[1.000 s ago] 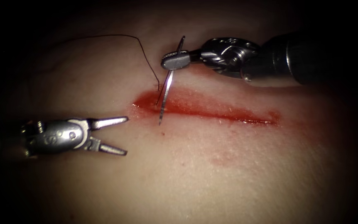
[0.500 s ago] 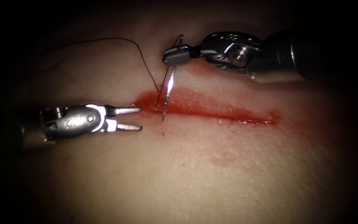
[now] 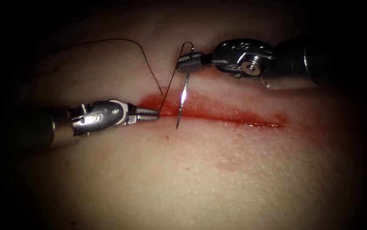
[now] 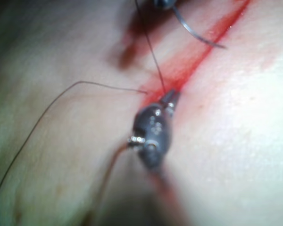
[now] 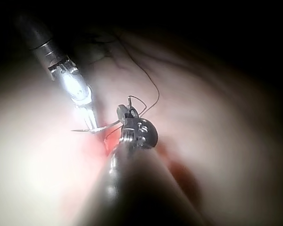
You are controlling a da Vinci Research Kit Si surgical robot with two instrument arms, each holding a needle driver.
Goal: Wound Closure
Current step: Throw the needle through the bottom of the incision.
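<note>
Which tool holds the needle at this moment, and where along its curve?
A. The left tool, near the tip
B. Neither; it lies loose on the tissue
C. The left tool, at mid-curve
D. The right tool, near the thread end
D. The right tool is shut on the needle close to its thread end, the point hanging free over the cut, while the left tool is closed on the thread.

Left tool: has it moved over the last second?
Yes. The left tool has moved rightward to the cut's left end, jaws shut there on the thread. The right tool holds the needle.
</note>
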